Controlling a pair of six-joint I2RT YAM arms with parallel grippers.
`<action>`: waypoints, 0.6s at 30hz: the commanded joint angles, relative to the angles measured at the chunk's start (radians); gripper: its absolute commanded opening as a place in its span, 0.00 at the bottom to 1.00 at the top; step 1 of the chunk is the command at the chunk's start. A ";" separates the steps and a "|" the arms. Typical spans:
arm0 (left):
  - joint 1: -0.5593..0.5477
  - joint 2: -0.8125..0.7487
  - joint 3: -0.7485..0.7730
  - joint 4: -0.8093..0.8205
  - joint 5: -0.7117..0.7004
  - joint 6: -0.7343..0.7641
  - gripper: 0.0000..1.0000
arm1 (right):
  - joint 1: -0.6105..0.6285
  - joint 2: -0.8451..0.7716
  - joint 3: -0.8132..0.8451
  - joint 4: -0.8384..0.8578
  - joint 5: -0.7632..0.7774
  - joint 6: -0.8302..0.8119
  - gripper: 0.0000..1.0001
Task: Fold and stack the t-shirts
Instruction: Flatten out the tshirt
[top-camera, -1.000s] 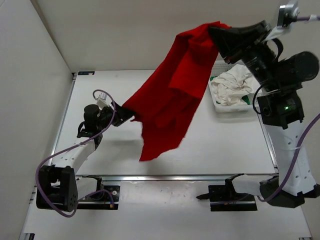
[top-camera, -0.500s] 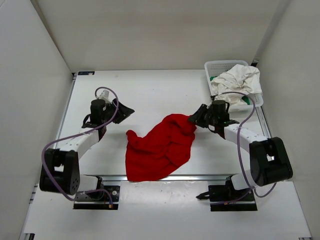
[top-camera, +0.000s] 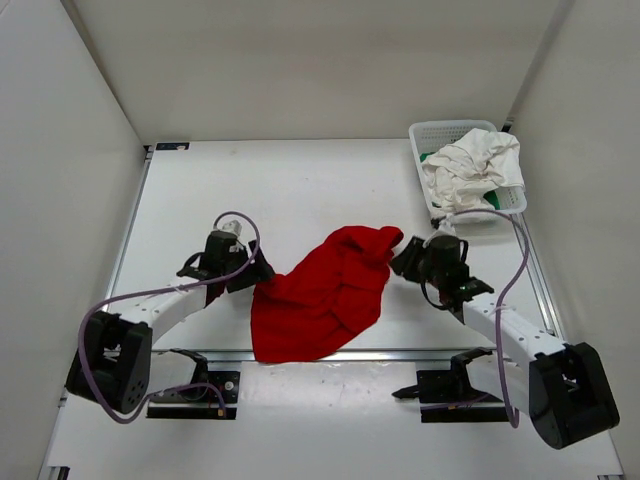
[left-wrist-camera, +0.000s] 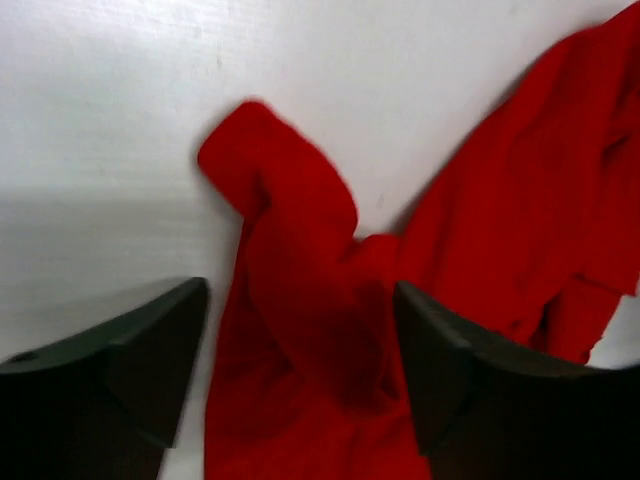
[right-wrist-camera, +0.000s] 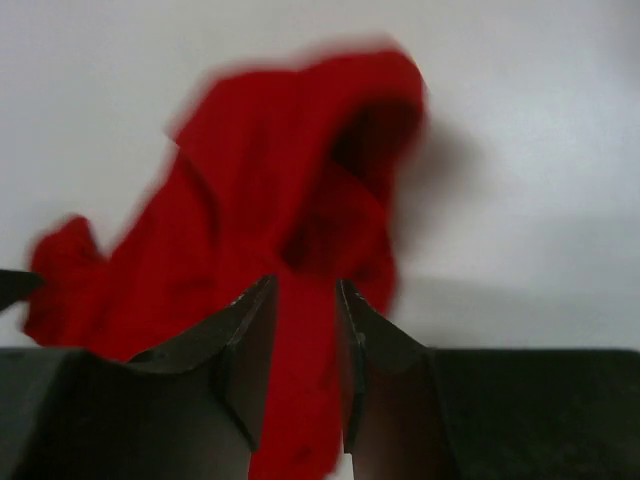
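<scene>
The red t-shirt (top-camera: 325, 295) lies crumpled on the table in front of both arms. My left gripper (top-camera: 262, 276) is at its left edge. In the left wrist view it (left-wrist-camera: 300, 370) is wide open, with a red fold (left-wrist-camera: 300, 300) between the jaws. My right gripper (top-camera: 402, 256) is at the shirt's upper right corner. Its jaws (right-wrist-camera: 307, 310) stand a narrow gap apart, low over the red cloth (right-wrist-camera: 290, 170). The white t-shirt (top-camera: 470, 165) is heaped in the basket. The green t-shirt shows a little under it.
The white mesh basket (top-camera: 428, 133) stands at the back right corner, close behind my right arm. Bare white table (top-camera: 290, 185) stretches behind the red shirt. Walls close in on the left, the back and the right.
The red shirt went from hanging stretched between both raised grippers to lying on the table. My left gripper let go, then came down to its left edge. My right arm lowered.
</scene>
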 joint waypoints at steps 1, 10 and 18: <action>-0.036 0.046 -0.030 0.028 0.001 0.003 0.77 | -0.008 0.025 -0.082 -0.012 -0.055 -0.022 0.29; -0.027 0.283 0.160 0.191 0.035 -0.091 0.00 | 0.009 0.264 -0.045 0.137 -0.183 -0.009 0.37; 0.051 0.561 0.605 0.101 0.043 -0.074 0.02 | -0.025 0.510 0.214 0.183 -0.180 -0.023 0.01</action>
